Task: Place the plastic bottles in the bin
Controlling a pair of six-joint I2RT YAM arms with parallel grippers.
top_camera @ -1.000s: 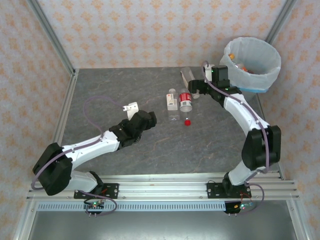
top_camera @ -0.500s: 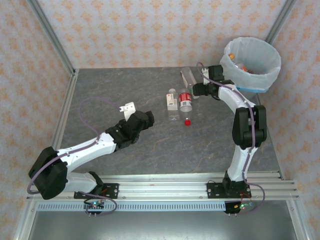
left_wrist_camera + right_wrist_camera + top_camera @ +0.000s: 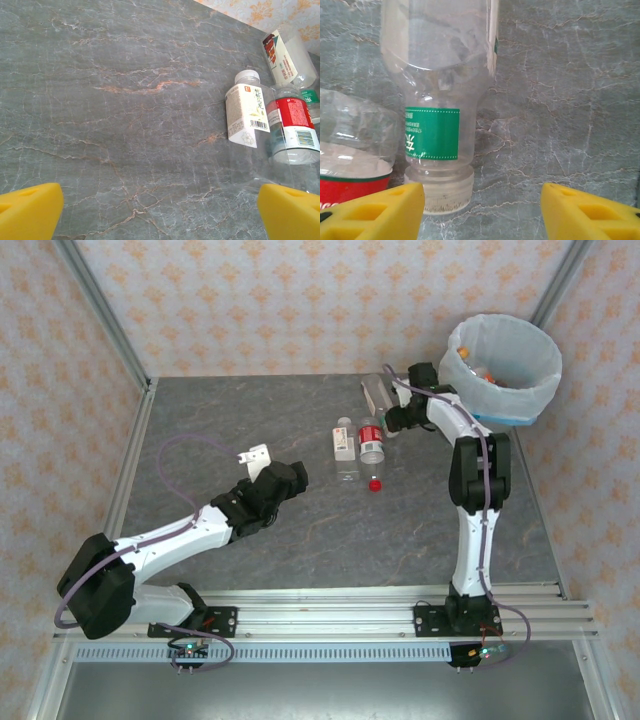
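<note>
Three plastic bottles lie on the grey table: a white-labelled bottle, a red-labelled bottle and a clear bottle with a green neck band and white cap. More bottles lie in the bag-lined bin. My right gripper is open, low over the table, and the clear bottle's cap sits just inside its left finger. My left gripper is open over bare table, left of the bottles.
A red cap is on the near end of the red-labelled bottle. The bin stands at the far right corner, behind my right arm. Metal frame rails border the table on the left and near sides.
My right arm has brought its gripper down and turned it, to the clear bottle's cap end. The left arm has edged slightly left.
</note>
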